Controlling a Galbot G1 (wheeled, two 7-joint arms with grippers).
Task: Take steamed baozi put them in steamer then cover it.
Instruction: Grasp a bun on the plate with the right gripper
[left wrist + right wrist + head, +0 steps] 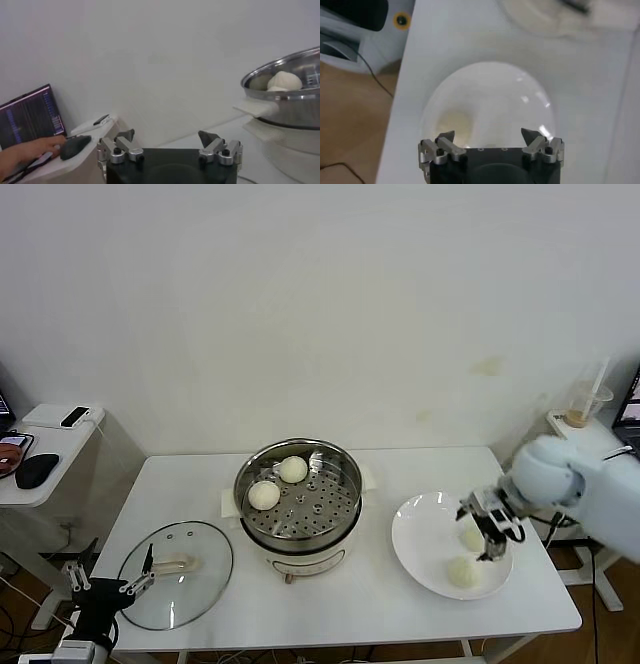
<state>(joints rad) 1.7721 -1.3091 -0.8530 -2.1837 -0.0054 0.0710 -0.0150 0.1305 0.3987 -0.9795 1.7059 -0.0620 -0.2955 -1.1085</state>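
White table [380, 584] | right gripper [487, 531] wide above plate [415, 534] | left gripper [110, 582] wide, seemingly off table's edge

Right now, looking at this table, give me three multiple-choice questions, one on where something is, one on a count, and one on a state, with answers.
1. Where does the glass lid lie?
A. On the steamer
B. On the table left of the steamer
C. On the plate

2. How many baozi sit in the steamer?
A. None
B. Two
C. Four

3. How is the right tool?
A. Open over the plate
B. Shut on a baozi
C. Holding the lid

Answers:
1 B, the lid lies flat on the table near the left tool.
2 B, two in the steamer, two on the white plate.
3 A, its fingers stand apart and hold nothing.
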